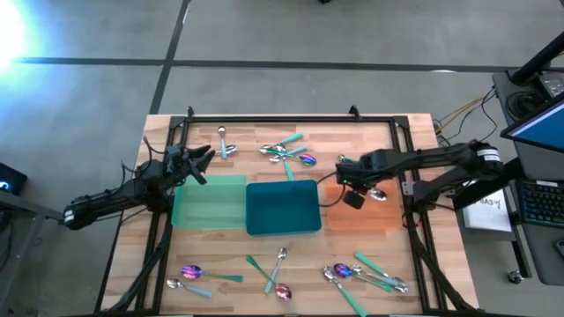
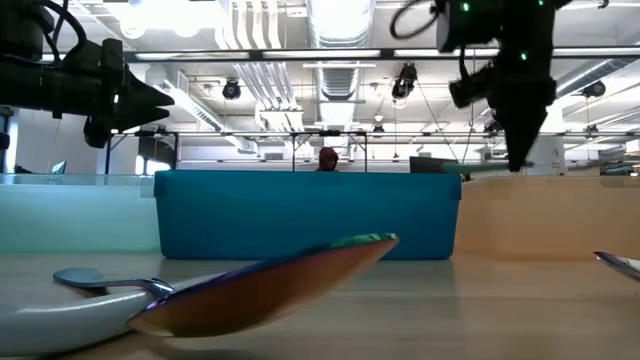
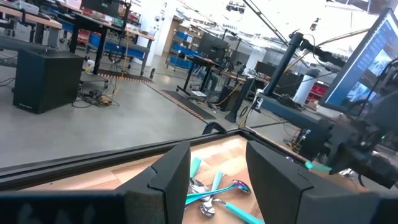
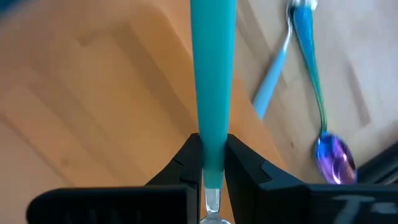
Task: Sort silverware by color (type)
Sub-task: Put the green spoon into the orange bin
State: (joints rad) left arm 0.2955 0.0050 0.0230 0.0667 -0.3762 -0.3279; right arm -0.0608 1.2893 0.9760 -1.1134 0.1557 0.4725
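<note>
Nearest in the low view, an iridescent purple-pink spoon (image 2: pixel 270 285) lies on the pale wooden slat counter (image 2: pixel 480 320), with a plain silver spoon (image 2: pixel 95 280) at lower left. Behind stand the flat teal tray (image 2: pixel 308 215), the pale green tray (image 2: pixel 75 215) to its left and the orange tray (image 2: pixel 550 215) to its right.

In the high view, loose spoons are scattered along the bottom of the counter (image 1: pixel 229 246) and a small cluster of spoons (image 1: pixel 286 152) lies at upper centre.

The right hand (image 4: pixel 211 165) pinches a teal-handled silver spoon (image 4: pixel 211 74) between its fingers, above the orange tray's left edge (image 1: pixel 352 224). The left hand (image 3: pixel 214 177) hangs spread and empty over the green tray's upper left.

Beyond is an open workshop with grey floor, desks, monitors and ceiling ducts.
</note>
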